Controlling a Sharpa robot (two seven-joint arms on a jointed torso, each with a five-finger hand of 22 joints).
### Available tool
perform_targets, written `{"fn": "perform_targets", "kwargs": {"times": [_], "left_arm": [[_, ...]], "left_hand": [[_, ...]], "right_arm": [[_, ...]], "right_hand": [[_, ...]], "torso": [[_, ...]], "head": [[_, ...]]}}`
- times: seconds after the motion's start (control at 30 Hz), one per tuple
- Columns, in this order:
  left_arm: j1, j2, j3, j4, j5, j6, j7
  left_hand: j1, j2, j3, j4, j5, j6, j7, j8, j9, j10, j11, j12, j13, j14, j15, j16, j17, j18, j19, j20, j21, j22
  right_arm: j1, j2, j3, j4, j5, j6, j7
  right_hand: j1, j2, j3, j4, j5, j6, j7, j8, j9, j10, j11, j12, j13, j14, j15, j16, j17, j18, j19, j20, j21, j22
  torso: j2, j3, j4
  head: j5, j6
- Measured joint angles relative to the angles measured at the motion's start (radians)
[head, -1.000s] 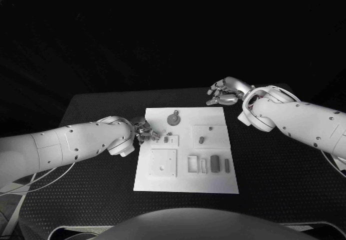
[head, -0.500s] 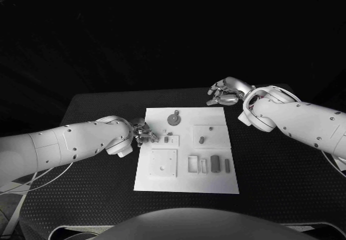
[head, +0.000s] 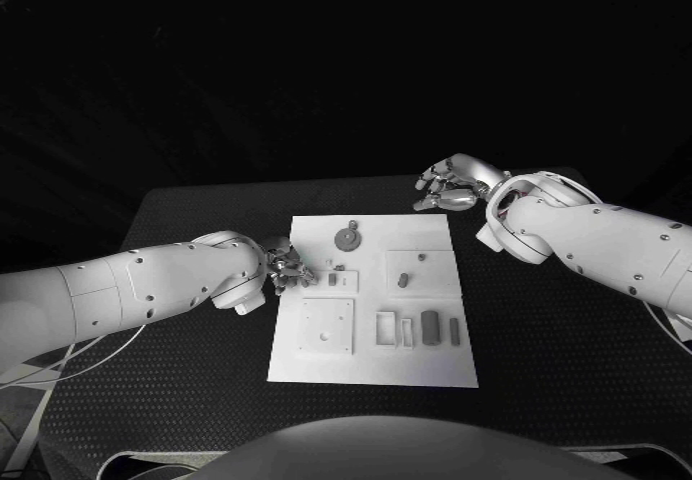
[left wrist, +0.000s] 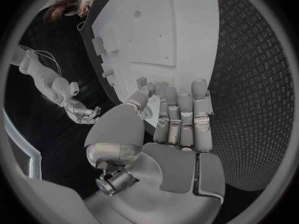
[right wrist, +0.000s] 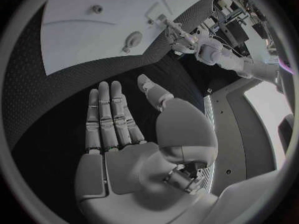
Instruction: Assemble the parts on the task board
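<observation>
Left hand (head: pixel 290 270) hovers at the left edge of the white task board (head: pixel 372 360), fingers bunched near a small grey part (head: pixel 333 279) on the board; whether anything is pinched between them cannot be told. Right hand (head: pixel 450 185) waits over the black table (head: pixel 188 215) just beyond the board's far right corner, fingers extended and apart, grasping nothing. Judging from the layout, the step in hand is a pick at the board's left side; the next move likely calls for a fine pinch and a short carry to a matching recess. Near the board's right side, a row of slim parts (head: pixel 430 325) lies with long axes running near to far.
</observation>
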Motion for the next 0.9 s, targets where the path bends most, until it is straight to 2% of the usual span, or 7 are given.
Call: {"fn": "perform_targets", "kwargs": {"times": [0.53, 0.63, 0.73, 0.9], "left_arm": [[0.0, 0.007, 0.002, -0.011, 0.001, 0.0, -0.001], [0.0, 0.014, 0.005, -0.016, -0.004, 0.0, -0.011], [0.0, 0.023, 0.015, -0.023, -0.012, 0.006, -0.027], [0.001, 0.03, 0.018, -0.026, -0.027, 0.016, -0.047]], "left_hand": [[0.0, 0.0, 0.0, 0.0, 0.004, 0.0, 0.0, 0.0, 0.002, 0.0, 0.0, 0.0, 0.0, -0.001, 0.0, -0.001, 0.001, 0.0, 0.001, 0.002, 0.004, 0.0], [0.0, 0.0, 0.0, 0.0, 0.004, 0.0, 0.0, 0.0, 0.002, 0.0, 0.0, 0.004, 0.0, -0.002, -0.002, -0.001, 0.001, 0.0, 0.001, 0.002, 0.004, 0.0], [0.0, 0.0, 0.0, 0.0, 0.004, 0.0, 0.0, 0.004, 0.009, 0.0, 0.0, 0.004, 0.0, -0.002, -0.002, -0.001, 0.001, 0.0, 0.001, 0.002, 0.004, 0.0], [0.0, 0.0, 0.0, 0.0, 0.004, 0.001, 0.001, 0.005, 0.005, 0.0, 0.0, 0.004, 0.0, -0.002, -0.002, 0.003, 0.001, 0.0, 0.001, 0.002, 0.004, 0.0]], "right_arm": [[0.0, 0.0, 0.0, 0.0, 0.0, 0.0, 0.0], [0.0, 0.0, 0.0, 0.0, 0.0, 0.0, 0.0], [0.0, 0.0, 0.0, 0.0, 0.0, 0.0, 0.0], [0.0, 0.001, 0.0, 0.0, 0.0, 0.0, 0.0]], "right_hand": [[0.0, 0.0, 0.0, 0.0, 0.0, -0.001, 0.001, 0.0, 0.0, -0.002, 0.002, 0.0, -0.002, 0.0, 0.0, -0.004, 0.001, 0.0, 0.0, 0.0, -0.004, 0.001], [0.0, 0.0, 0.0, 0.0, 0.0, -0.001, 0.001, 0.0, 0.0, -0.002, 0.002, 0.0, -0.002, 0.0, 0.0, -0.004, 0.001, 0.0, 0.0, 0.0, -0.004, 0.001], [0.0, 0.0, 0.0, 0.0, 0.0, -0.001, 0.001, 0.0, 0.0, -0.002, 0.002, 0.0, -0.002, 0.0, 0.0, -0.004, 0.001, 0.0, 0.0, 0.0, -0.004, 0.001], [0.0, 0.0, 0.0, 0.0, 0.0, -0.002, 0.002, 0.0, 0.0, -0.002, 0.002, 0.0, -0.003, 0.003, 0.003, -0.004, 0.001, 0.0, 0.0, 0.0, -0.004, 0.001]], "torso": [[0.0, 0.0, 0.0], [0.0, 0.0001, 0.0], [0.0, 0.0, 0.0001], [0.0, -0.0002, 0.0]], "head": [[-0.001, 0.0], [-0.001, 0.0], [0.0, 0.0], [0.0, 0.0]]}}
